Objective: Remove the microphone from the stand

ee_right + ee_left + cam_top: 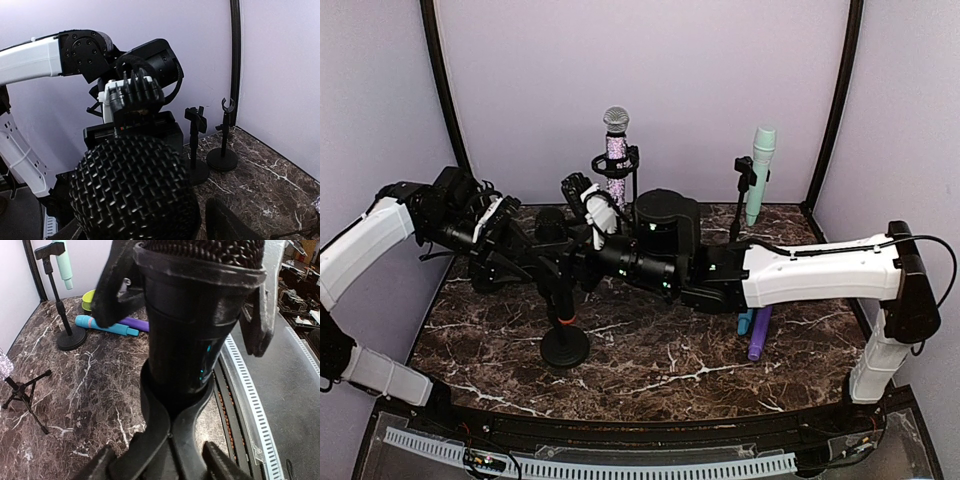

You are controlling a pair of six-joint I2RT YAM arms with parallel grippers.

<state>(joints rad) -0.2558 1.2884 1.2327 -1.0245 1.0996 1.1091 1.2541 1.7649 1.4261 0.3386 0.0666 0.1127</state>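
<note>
The black microphone (186, 325) stands steeply upright in the clip (170, 425) of a black round-based stand (564, 325) at the table's left middle. Its mesh head (129, 190) fills the right wrist view. My left gripper (160, 467) is open, one finger on each side of the clip's levers, and marble shows between the right finger and the clip. My right gripper (177, 335) comes in over the head end, its fingers (106, 295) lying along both sides of the collar. It is open, with a thin gap beside the head. From above, both grippers (555, 262) meet over the stand.
A glitter microphone on a tripod (616, 145) and a mint one on a stand (761, 170) rise at the back. Teal (107, 326) and purple (759, 335) microphones lie at the right. Two bare stands (222, 145) stand at the left.
</note>
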